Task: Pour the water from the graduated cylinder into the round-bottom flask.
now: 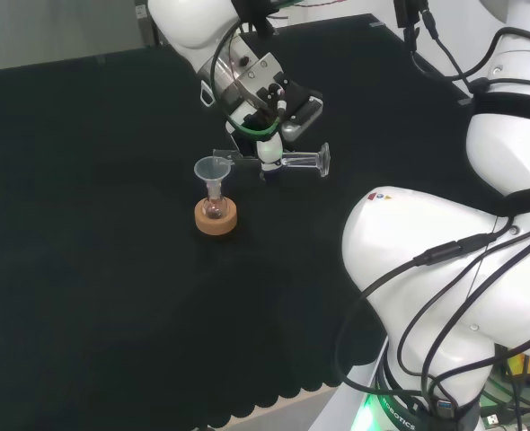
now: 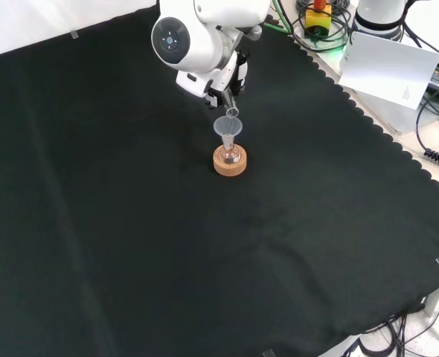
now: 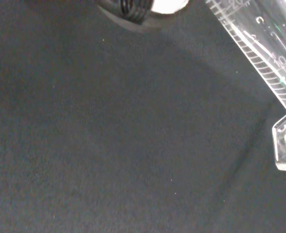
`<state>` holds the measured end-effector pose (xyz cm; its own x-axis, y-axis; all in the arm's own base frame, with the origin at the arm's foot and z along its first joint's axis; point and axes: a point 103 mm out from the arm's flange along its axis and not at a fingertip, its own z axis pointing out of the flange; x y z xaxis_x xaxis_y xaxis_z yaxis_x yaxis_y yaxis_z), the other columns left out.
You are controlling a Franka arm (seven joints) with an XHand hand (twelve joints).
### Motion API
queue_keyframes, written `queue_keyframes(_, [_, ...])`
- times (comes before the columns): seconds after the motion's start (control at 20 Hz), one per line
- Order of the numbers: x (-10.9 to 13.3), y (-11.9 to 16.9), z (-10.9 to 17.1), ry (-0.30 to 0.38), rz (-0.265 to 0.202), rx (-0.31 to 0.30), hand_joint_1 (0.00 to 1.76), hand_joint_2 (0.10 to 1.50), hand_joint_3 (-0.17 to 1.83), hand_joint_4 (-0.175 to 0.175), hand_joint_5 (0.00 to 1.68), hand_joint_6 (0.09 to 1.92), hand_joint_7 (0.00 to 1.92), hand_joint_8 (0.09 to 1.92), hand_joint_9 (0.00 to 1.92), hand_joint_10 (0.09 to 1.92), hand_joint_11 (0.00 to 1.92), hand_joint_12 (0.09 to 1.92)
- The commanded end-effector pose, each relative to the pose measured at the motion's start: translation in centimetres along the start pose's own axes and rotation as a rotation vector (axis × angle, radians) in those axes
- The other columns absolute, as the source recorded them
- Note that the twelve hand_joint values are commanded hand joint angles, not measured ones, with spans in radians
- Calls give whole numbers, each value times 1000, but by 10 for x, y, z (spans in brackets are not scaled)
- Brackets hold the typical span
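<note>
The robot hand [image 1: 269,112] grips the clear graduated glass cylinder [image 1: 287,162] almost horizontal, its mouth over the clear funnel [image 1: 213,169] in the small round-bottom flask [image 1: 215,208]; I judge it should tip slowly, keeping the mouth inside the funnel rim.

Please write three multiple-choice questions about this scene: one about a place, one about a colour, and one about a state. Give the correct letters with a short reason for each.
1. Where does the small round-bottom glass flask stand?
A. on a round cork ring stand
B. on bare cloth
C. in the hand

2. What colour is the bench cloth?
A. white
B. black
C. red

3. How is the clear graduated cylinder held?
A. upright
B. tipped nearly level
C. lying on the cloth

Answers: 1 A, the head view shows the ring under the flask. 2 B, both views show it. 3 B, the black and white hand holds it sideways, mouth at the clear funnel.
</note>
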<state>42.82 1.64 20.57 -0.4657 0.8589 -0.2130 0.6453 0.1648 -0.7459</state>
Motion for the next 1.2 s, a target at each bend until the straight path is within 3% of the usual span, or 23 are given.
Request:
queue_keyframes(0.05, [-3,-5,-3,-3,15,24,1298,1010,-4,-175,1201,627,1260,588,1701,87,1274,728])
queue_keyframes(1.2, [4,-6,-9,-72,60,144,1298,1010,-4,-175,1202,625,1261,587,1703,87,1268,722])
